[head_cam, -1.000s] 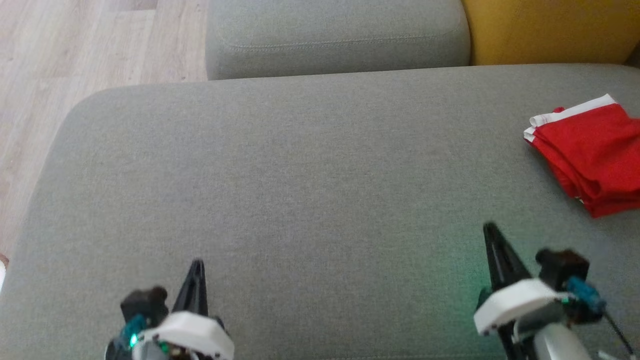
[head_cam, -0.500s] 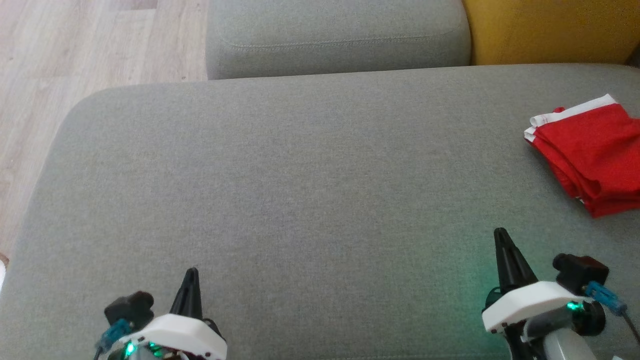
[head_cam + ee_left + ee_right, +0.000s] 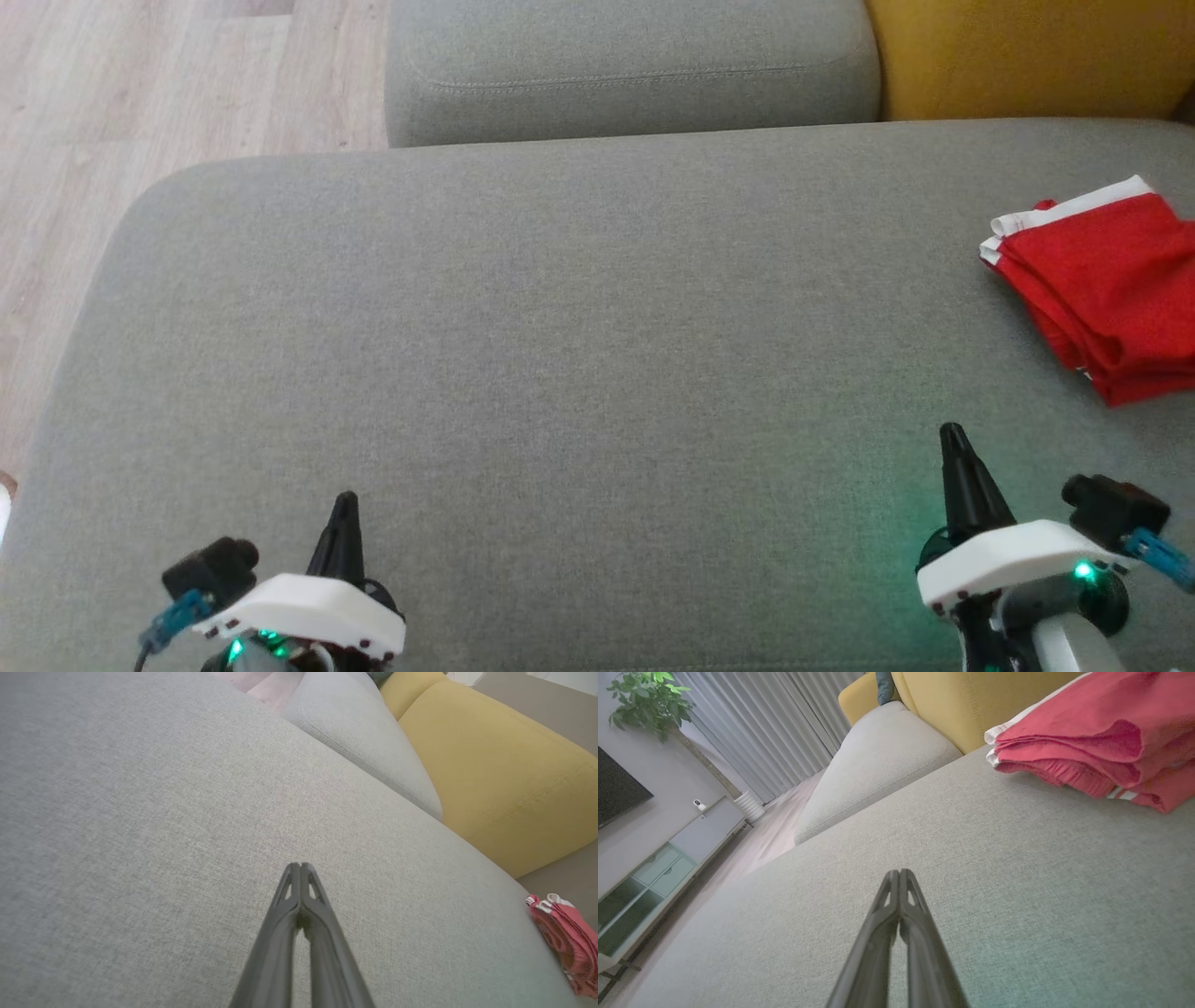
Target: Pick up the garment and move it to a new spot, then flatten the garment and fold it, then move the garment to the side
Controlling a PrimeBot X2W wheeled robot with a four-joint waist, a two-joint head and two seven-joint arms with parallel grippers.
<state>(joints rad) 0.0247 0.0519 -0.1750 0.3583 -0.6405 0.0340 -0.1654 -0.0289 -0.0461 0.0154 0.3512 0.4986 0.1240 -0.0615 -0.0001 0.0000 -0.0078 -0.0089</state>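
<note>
Garment (image 3: 1106,289) red, white-trimmed, folded

Left gripper (image 3: 344,502): lower left of the head view; both fingers pressed together tip to tip, nothing between them, leaning slightly right.
Right gripper (image 3: 952,433): lower right; fingers closed likewise, bare, leaning slightly left.
Left wrist housing (image 3: 308,611): white, green light on.
Right wrist housing (image 3: 1013,560): white, green light on.

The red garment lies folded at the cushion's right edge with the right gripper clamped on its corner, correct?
No: the red garment lies folded at the right edge of the cushion, but the right gripper is shut on nothing, well apart from it, as the head view shows.
</note>
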